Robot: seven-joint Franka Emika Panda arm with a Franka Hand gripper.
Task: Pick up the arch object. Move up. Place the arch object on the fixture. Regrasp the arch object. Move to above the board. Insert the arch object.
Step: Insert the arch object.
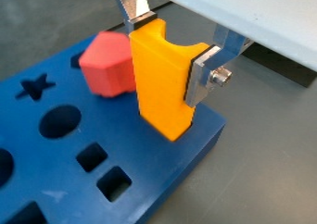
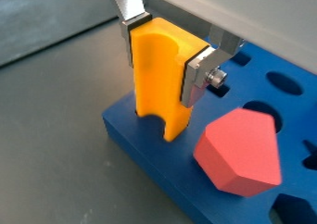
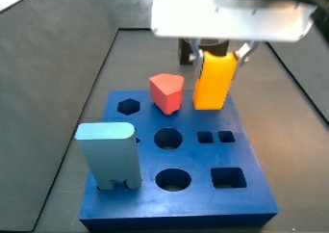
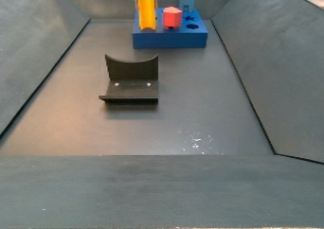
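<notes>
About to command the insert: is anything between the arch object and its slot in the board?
Nothing visible: the end effector holds the arch object upright, legs down, at the board edge; the red peg stands beside it.

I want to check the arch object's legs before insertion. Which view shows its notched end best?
A wrist view: the arch object, upright in the gripper, shows its notch just above the board. In one side view and the remaining wrist view, the notch is hidden.
</notes>
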